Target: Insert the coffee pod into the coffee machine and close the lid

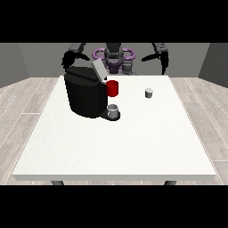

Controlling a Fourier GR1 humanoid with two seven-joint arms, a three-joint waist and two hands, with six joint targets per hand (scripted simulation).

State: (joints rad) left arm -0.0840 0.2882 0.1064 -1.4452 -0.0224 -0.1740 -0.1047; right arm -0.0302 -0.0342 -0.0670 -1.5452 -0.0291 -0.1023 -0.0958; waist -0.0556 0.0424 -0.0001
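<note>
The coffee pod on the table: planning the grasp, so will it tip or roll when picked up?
The coffee pod looks small and squat, standing upright on the table, so probably light and easily knocked. If tipped, its round body would likely roll. It stands apart from the coffee machine.

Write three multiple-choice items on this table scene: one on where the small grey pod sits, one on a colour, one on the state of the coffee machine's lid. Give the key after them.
1. Where is the coffee pod?
A. On the table, apart from the coffee machine, toward the view's right
B. Inside the machine
C. In a hand

2. What colour is the cup beside the machine's upper front?
A. Blue
B. Red
C. Yellow

3. How is the machine's lid?
A. Shut flat
B. Missing
C. Raised and tilted open

Key: 1 A, the pod stands alone on the white top; 2 B, the cup is plainly red; 3 C, the grey lid slants up above the black body.
</note>
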